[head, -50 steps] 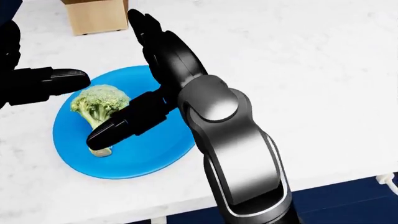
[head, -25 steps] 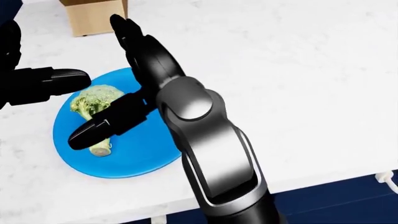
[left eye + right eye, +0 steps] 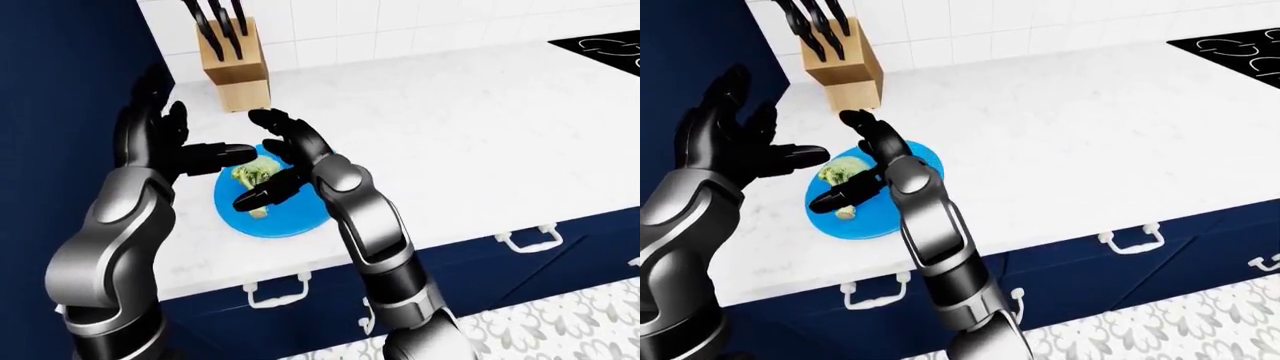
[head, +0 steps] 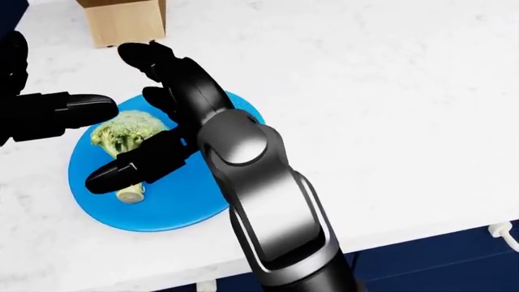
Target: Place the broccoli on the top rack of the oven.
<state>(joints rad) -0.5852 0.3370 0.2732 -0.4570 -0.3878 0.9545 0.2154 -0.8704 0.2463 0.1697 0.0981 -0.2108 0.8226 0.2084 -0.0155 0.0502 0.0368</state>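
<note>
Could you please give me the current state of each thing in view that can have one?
Broccoli: lying on the blue plate, not gripped.
Blue plate: flat on the white counter.
Right hand: half-closed, fingers curling beside the broccoli.
Left hand: open, raised beside the plate.
Knife block: upright, knives in it.
Drawers: shut.

The head view looks steeply down and close onto the white bench [image 4: 389,91] and the blue plate [image 4: 174,207], while the two eye views sit farther back, facing across the same bench toward the tiled wall [image 3: 400,22], sharing plate and knife block [image 3: 845,67]
</note>
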